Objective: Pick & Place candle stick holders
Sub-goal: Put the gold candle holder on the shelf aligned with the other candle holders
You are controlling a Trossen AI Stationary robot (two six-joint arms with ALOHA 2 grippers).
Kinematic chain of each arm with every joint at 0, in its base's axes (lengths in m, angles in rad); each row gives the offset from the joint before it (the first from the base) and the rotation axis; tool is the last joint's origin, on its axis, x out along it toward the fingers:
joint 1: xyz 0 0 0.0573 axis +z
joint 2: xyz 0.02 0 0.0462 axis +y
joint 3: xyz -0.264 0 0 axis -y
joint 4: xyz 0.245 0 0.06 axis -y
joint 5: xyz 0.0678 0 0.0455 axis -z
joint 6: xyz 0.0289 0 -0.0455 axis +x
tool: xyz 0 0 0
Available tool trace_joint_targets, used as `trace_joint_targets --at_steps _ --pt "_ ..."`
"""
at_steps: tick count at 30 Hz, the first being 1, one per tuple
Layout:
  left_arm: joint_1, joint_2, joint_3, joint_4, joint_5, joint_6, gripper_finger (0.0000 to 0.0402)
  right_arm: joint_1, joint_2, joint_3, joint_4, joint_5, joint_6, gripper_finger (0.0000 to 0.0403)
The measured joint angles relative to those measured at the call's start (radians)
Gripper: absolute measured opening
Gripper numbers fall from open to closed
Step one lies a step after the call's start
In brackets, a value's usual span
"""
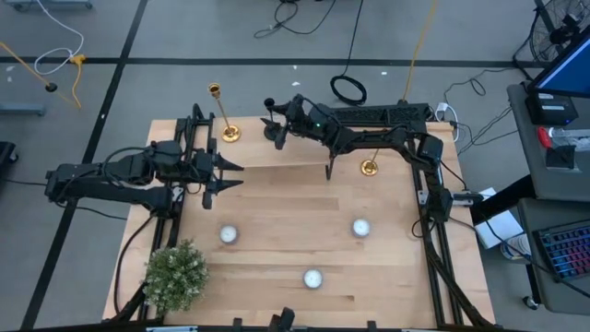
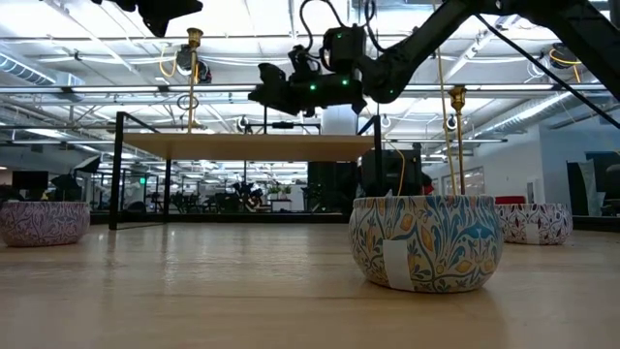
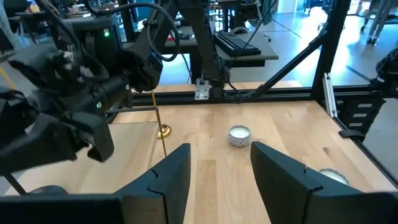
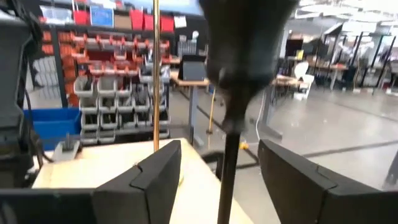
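Candlesticks stand upright on the wooden table point(image 1: 277, 198), long axes vertical, cups upward. In the high view, one gold candlestick point(image 1: 222, 112) is at 11 o'clock by the far edge. The black candlestick point(image 1: 275, 131) is close to 12 o'clock, just beside the first. The second gold candlestick point(image 1: 369, 167) is at 2 o'clock, well apart from the others.

The right gripper point(image 1: 278, 118) reaches across to the black candlestick, though from above the finger gap cannot be read. The right wrist view supplies it: the two fingers point(image 4: 152, 177) are spread wide, with the blurred dark stem point(image 4: 230, 146) rising between them and a gap on each side. The stem of a gold candlestick point(image 4: 155, 74) stands vertical beyond.

The left gripper point(image 1: 228, 175) waits at 9 o'clock. The left wrist view shows its fingers point(image 3: 171, 177) parted with nothing between them.

The low view alone shows height, with both gold candlesticks point(image 2: 193, 82) point(image 2: 455, 145) rising tall. It also shows that the tealights point(image 2: 426, 242) sit in patterned tins. Only the high view shows all three tealights point(image 1: 228, 234) in the near half, and a green plant point(image 1: 175, 274) at 7 o'clock.
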Motion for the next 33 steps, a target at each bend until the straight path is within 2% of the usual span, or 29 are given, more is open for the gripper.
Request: trace_joint_targets --at_steps 9,14,19,25,33 --pt "0.0 0.0 0.0 -0.003 0.0 -0.002 0.0175 0.001 -0.003 0.0 -0.046 0.0 0.037 0.0231" --pt "0.0 0.0 0.0 -0.006 0.0 -0.005 0.0175 0.005 -0.054 0.0 -0.143 0.001 0.015 0.0227" --pt "0.0 0.0 0.0 -0.006 0.0 -0.001 0.0175 0.014 -0.149 0.0 -0.351 0.0 -0.008 0.0219" --pt "-0.001 0.0 0.0 -0.006 0.0 -0.001 0.0175 0.039 -0.28 0.0 -0.728 0.001 -0.019 0.0217" --pt "-0.001 0.0 0.0 -0.005 0.0 0.01 0.0175 0.139 -0.414 -0.001 -1.056 0.001 -0.05 0.0216"
